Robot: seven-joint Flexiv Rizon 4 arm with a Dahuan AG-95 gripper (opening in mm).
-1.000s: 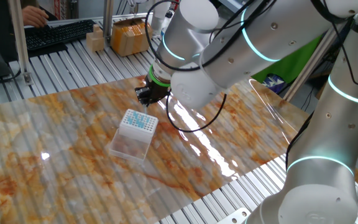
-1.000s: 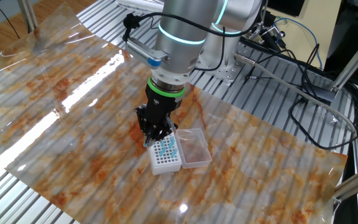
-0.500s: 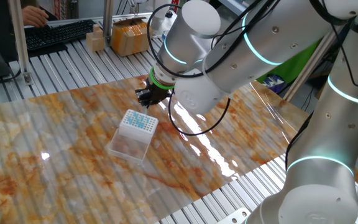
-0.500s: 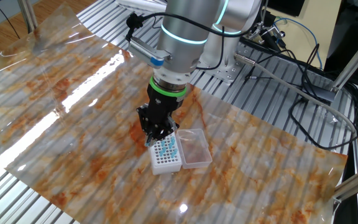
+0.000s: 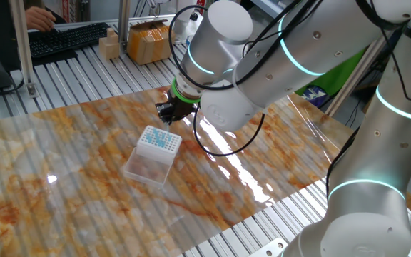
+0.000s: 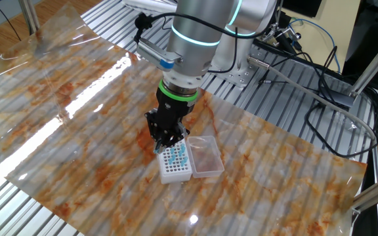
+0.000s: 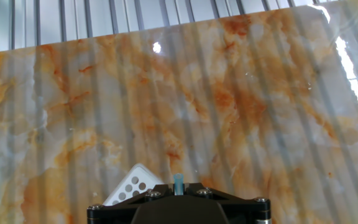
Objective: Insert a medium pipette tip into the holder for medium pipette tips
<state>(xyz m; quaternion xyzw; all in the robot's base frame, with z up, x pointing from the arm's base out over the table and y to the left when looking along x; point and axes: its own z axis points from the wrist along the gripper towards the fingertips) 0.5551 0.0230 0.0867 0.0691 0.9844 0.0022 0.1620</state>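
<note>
The holder for medium pipette tips [image 5: 157, 140] is a small white box with a teal-dotted grid of holes, lying on the marbled table with its clear flap [image 5: 148, 167] open beside it. It also shows in the other fixed view [image 6: 174, 163], and one white corner [image 7: 131, 185] reaches the hand view. My gripper [image 5: 168, 113] hangs just above the holder's far end [image 6: 165, 145]. It is shut on the medium pipette tip [image 7: 178, 184], a pale blue cone whose end pokes out between the black jaws.
A marbled orange-and-white sheet [image 5: 70, 164] covers the table, over ribbed metal slats [image 6: 294, 118]. Cardboard boxes [image 5: 148, 41] and a keyboard [image 5: 66, 39] sit at the far edge. Cables [image 6: 320, 98] lie behind the arm's base.
The arm's upper part has shifted slightly; the gripper has stayed shut on the tip, hovering over the holder's end.
</note>
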